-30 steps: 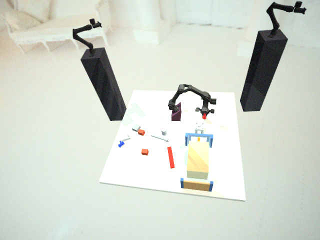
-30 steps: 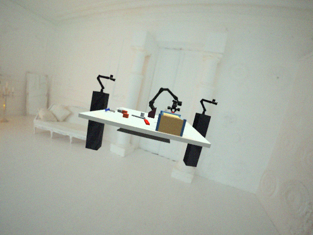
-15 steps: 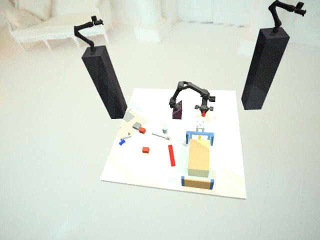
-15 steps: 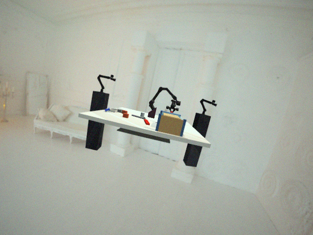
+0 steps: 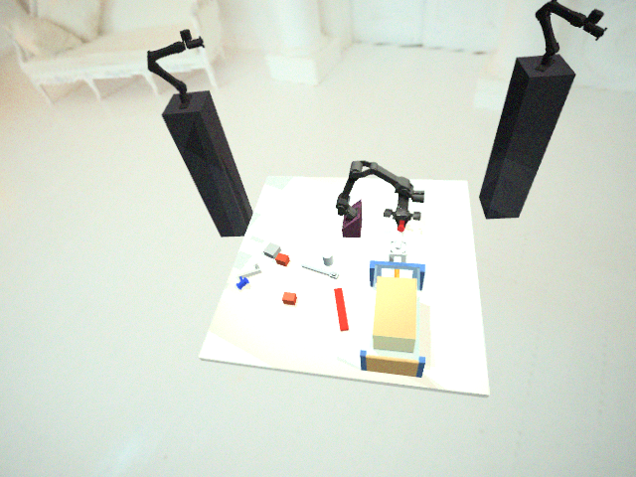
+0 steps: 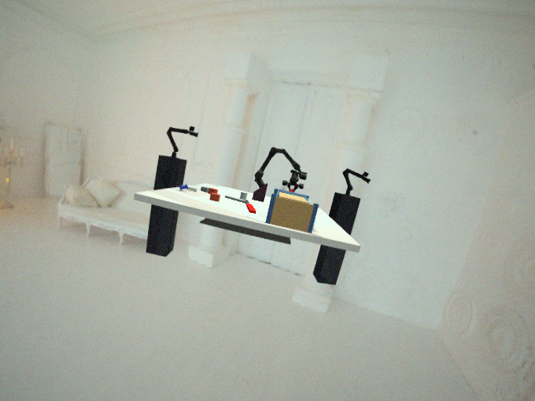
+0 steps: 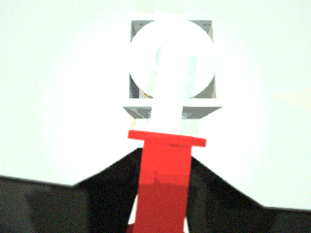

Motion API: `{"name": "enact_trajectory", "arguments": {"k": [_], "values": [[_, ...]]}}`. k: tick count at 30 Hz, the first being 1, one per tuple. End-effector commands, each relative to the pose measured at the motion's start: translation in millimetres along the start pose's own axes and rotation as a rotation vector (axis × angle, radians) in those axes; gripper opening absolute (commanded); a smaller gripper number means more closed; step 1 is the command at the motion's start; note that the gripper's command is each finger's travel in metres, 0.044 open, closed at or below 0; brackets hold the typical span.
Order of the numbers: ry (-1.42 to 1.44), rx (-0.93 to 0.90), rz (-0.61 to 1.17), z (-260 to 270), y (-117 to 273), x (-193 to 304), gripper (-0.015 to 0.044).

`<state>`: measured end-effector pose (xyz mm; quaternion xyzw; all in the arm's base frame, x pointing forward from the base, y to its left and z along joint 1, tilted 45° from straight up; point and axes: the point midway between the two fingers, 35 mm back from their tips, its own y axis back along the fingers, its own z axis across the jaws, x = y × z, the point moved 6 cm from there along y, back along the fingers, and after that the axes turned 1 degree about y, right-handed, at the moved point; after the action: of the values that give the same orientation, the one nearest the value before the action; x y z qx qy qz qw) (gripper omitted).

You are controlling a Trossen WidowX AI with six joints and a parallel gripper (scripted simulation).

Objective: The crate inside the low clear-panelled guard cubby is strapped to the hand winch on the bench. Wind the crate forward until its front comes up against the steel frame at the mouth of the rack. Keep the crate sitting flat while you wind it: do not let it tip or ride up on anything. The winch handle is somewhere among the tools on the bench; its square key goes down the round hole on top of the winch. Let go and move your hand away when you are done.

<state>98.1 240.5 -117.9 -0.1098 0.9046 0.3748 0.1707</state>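
Observation:
My gripper (image 5: 401, 221) (image 6: 292, 189) (image 7: 162, 156) is shut on the red grip of the winch handle (image 5: 400, 226) (image 7: 164, 175). The handle's pale shank reaches over the round top of the hand winch (image 5: 397, 248) (image 7: 141, 60) in the wrist view. Glare hides its key and the round hole, so I cannot tell whether the key is seated. The tan crate (image 5: 396, 310) sits level inside the clear-panelled cubby, behind the blue frame (image 5: 397, 264) at its mouth. A short orange strap (image 5: 397, 273) shows between crate and winch. I cannot tell the exact gap to the frame.
A red bar (image 5: 341, 309), a wrench (image 5: 319, 270) and a grey cylinder (image 5: 327, 259) lie left of the cubby. Farther left are red blocks (image 5: 282, 259) (image 5: 289, 298), a grey block (image 5: 271, 249), a white piece (image 5: 249, 271) and a blue piece (image 5: 242, 282). A purple wedge (image 5: 352, 229) stands by the arm's base.

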Motion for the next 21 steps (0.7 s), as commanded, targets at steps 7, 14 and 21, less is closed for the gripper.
{"name": "enact_trajectory", "arguments": {"k": [7, 14, 21], "values": [[0.012, 0.033, -0.001, -21.6, -2.9, -1.3, 0.0], [0.013, 0.034, -0.002, -33.7, -4.5, -5.0, 0.0], [0.013, 0.036, -0.002, -50.5, -7.6, -12.4, 0.0]]}}
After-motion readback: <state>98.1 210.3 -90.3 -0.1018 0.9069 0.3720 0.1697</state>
